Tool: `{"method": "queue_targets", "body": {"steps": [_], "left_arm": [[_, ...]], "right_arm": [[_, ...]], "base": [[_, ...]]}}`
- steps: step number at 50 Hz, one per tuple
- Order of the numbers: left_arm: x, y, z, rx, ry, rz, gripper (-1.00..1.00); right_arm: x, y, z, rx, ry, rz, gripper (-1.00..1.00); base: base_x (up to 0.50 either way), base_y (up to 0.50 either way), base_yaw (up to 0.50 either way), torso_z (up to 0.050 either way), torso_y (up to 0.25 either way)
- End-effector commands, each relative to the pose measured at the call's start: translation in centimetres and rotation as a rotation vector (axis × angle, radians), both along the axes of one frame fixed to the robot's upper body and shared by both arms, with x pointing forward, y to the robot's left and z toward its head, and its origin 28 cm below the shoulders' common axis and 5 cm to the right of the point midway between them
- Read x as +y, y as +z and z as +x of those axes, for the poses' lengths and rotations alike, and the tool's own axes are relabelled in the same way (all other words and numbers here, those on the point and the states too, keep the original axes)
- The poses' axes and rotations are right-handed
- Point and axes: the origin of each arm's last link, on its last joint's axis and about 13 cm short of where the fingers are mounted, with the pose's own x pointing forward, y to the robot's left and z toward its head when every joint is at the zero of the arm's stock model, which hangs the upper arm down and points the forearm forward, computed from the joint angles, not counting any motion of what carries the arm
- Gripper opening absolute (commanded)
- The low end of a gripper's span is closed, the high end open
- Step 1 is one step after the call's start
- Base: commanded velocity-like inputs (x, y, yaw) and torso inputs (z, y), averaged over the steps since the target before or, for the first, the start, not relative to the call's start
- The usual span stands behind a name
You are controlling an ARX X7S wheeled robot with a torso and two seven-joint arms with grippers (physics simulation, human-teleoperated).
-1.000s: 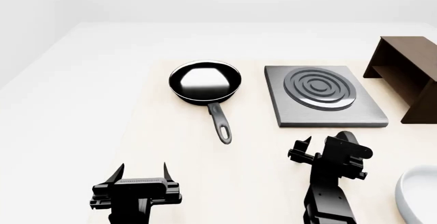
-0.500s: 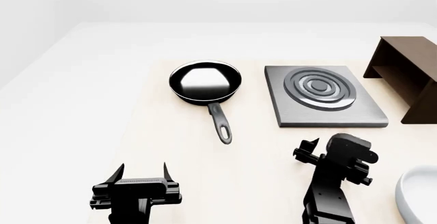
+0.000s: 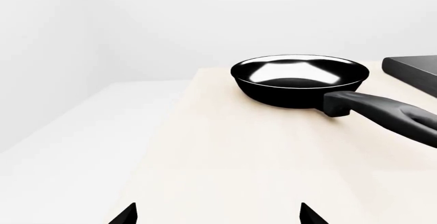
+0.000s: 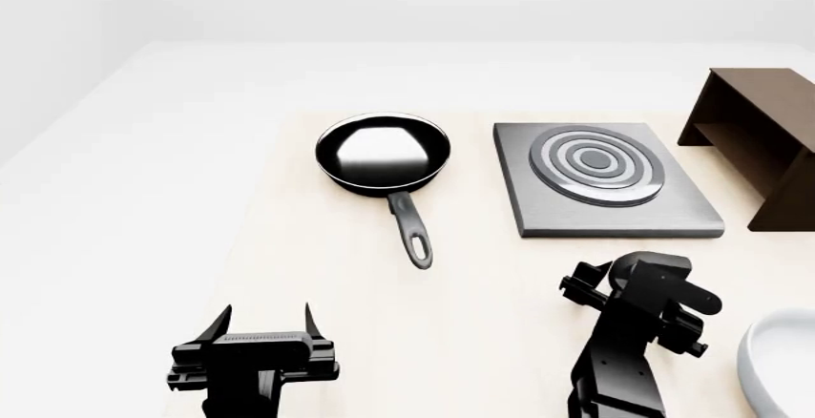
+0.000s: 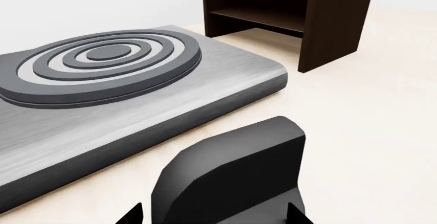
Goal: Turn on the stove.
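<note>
The stove [image 4: 605,189] is a flat square grey hotplate with dark ring coils, at the right of the wooden table. It also shows in the right wrist view [image 5: 102,86], close ahead. My right gripper [image 4: 579,289] hovers just in front of the stove's near edge, turned on its side. In its wrist view the right gripper [image 5: 213,215] has its fingertips wide apart, with a dark grey faceted block [image 5: 232,173] between them. That block is the knob. The knob also shows in the head view. My left gripper [image 4: 265,321] is open and empty at the near left.
A black frying pan [image 4: 382,154] stands left of the stove, handle toward me; it also shows in the left wrist view [image 3: 297,78]. A dark brown shelf [image 4: 758,141] stands right of the stove. A white bowl's rim [image 4: 764,361] is at the near right.
My right gripper has drifted a little to the right and toward me while turning at the wrist. The left gripper, pan and stove have not moved.
</note>
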Motion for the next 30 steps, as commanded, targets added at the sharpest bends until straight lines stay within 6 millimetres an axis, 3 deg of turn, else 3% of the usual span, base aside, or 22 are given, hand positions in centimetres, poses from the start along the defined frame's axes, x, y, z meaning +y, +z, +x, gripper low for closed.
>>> {"method": "queue_targets", "body": {"steps": [1, 10, 18, 30], "left_arm": [[0.0, 0.0, 0.1, -0.011, -0.008, -0.02, 1.0], [0.0, 0.0, 0.1, -0.011, -0.009, -0.019, 1.0], [0.0, -0.1, 0.1, -0.013, -0.013, -0.019, 1.0], [0.0, 0.0, 0.0, -0.013, -0.013, -0.018, 1.0]], "right_arm": [[0.4, -0.5, -0.3, 0.007, -0.007, 0.035, 1.0], [0.8, -0.5, -0.7, -0.015, 0.017, 0.05, 1.0], [2.3, 1.4, -3.3, -0.083, 0.103, 0.073, 1.0], [2.7, 2.7, -4.6, -0.118, 0.144, 0.077, 1.0]], "base": [[0.0, 0.0, 0.0, 0.0, 0.0], [0.0, 0.0, 0.0, 0.0, 0.0], [0.0, 0.0, 0.0, 0.0, 0.0], [0.0, 0.0, 0.0, 0.0, 0.0]]}}
